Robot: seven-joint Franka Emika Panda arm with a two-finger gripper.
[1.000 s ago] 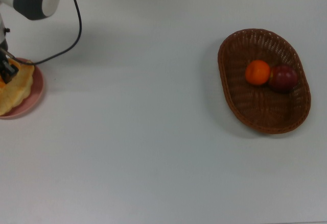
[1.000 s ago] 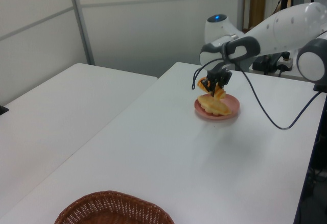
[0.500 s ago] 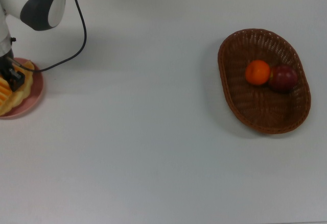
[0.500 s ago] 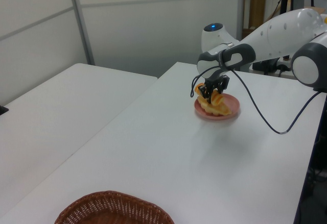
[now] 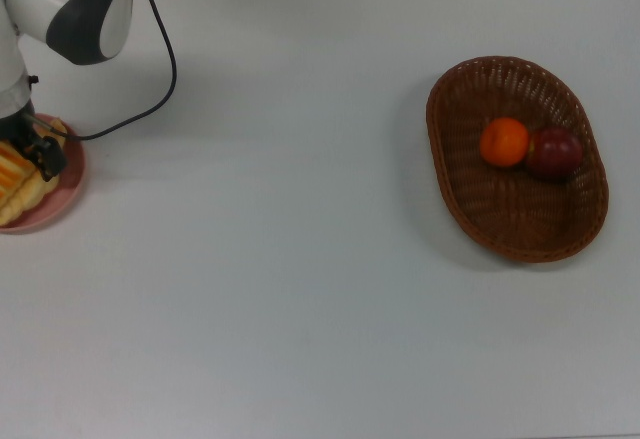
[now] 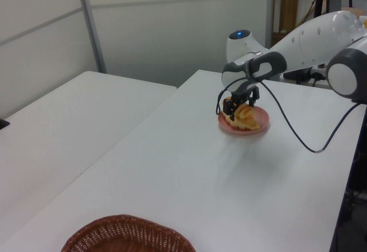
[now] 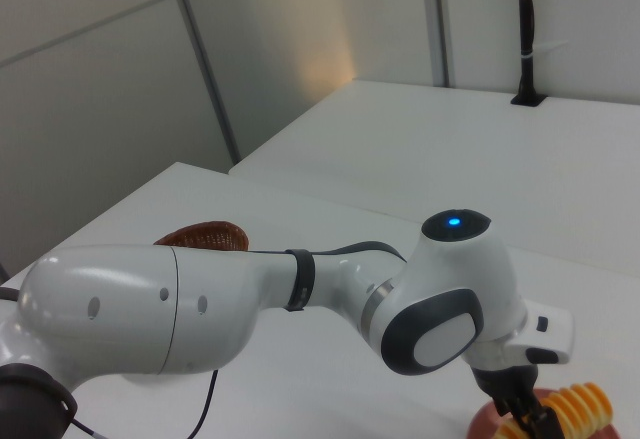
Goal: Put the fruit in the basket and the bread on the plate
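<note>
Both fruits [image 5: 528,147] sit in the basket [image 5: 470,199]; the striped roll [image 5: 12,171] has just come down onto the plate [image 5: 62,199] — jaws [image 6: 235,104] unclear, task nearly done.

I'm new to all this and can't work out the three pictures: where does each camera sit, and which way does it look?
Top view: overhead, straight down on the white table; arm at upper left.
Left view: raised, looking over the oval brown wicker basket and along the table to the round pink plate and the gripper.
Right view: close behind the arm, facing the distant basket; arm fills it.
All three show basket, plate and arm.
</note>
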